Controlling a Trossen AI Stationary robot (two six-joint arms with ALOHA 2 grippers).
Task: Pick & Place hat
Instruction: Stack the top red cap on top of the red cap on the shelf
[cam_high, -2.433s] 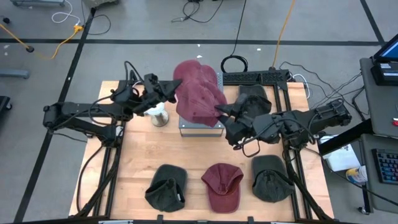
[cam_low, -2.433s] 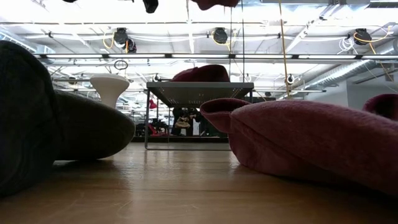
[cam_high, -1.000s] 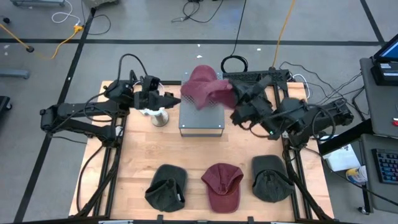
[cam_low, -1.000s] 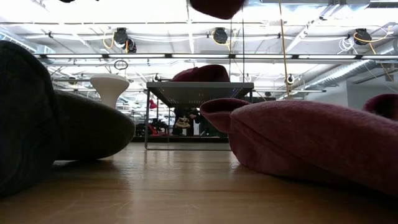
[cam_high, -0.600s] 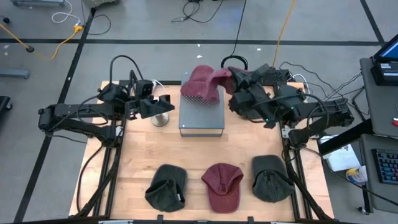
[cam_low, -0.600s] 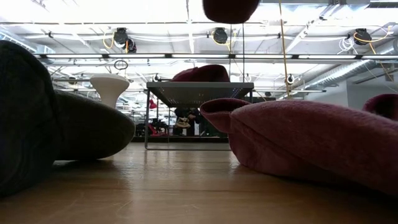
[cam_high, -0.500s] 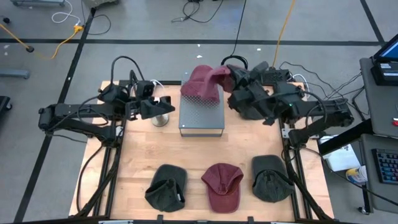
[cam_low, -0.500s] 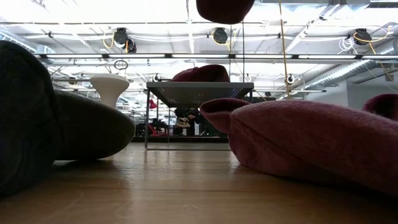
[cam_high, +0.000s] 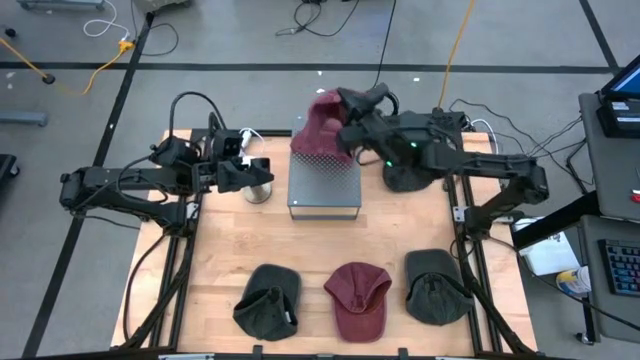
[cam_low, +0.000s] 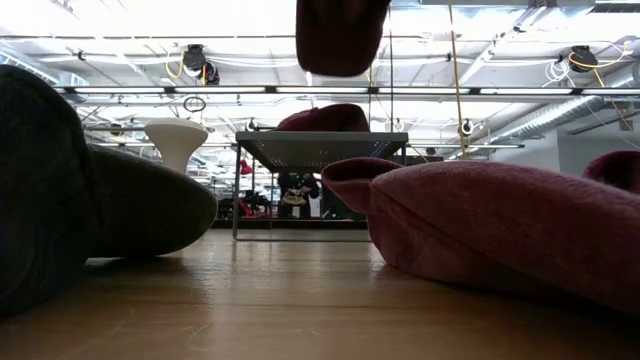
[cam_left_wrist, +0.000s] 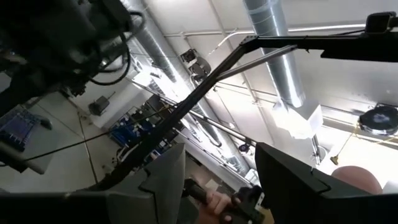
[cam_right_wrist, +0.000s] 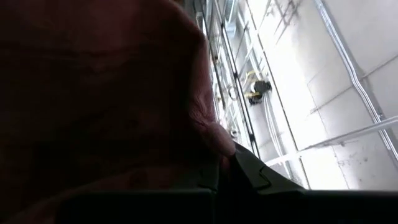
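Box (cam_high: 323, 184) mid-table toward the back, hat (cam_high: 320, 128) hanging over its rear edge, stand (cam_high: 257, 186) just left of it, another cap (cam_high: 410, 170) to its right — three caps (cam_high: 357, 298) in a row along the table's (cam_high: 220, 258) front edge.

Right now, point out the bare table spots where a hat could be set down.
Bare wood lies between the grey box and the front row: dark cap, maroon cap, dark cap. The left strip below the white stand is free. The back is crowded: the right pincer holds a maroon hat there.
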